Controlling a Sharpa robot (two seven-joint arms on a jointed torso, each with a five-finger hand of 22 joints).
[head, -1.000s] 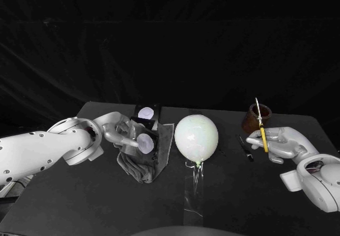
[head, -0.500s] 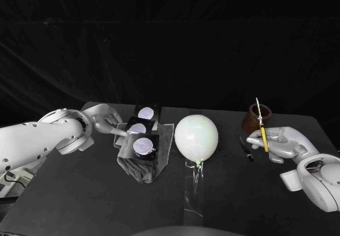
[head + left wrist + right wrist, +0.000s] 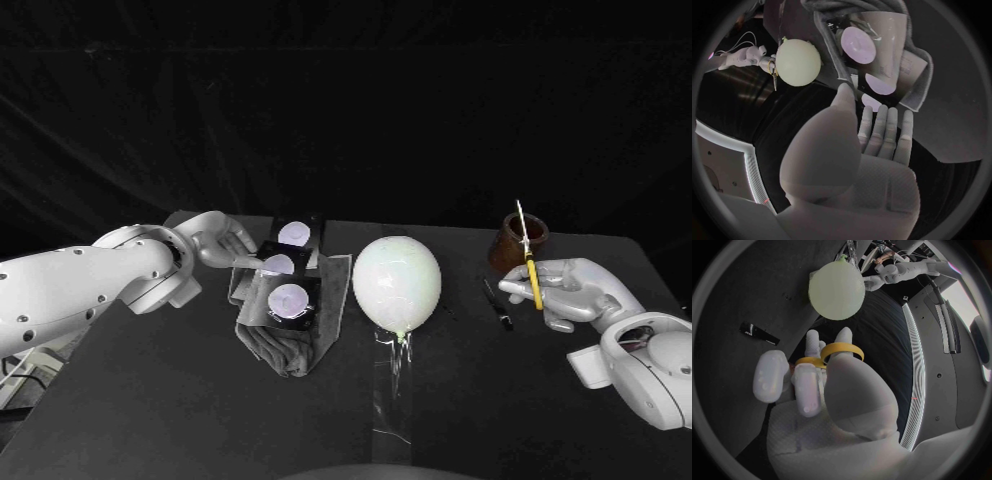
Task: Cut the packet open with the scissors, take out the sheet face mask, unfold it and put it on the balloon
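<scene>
Packet [image 3: 291, 298] left of balloon [image 3: 397, 280], cup [image 3: 508, 250] right

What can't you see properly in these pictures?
Inside the packet: its dark wrapper hides whether the mask is in there, in the head and left wrist views.
Blades of the scissors: in the right wrist view the right hand covers them.
Small black strip near the right hand: too small in the head view to name.
Inside the brown cup: hidden by its wall in the head view.
</scene>
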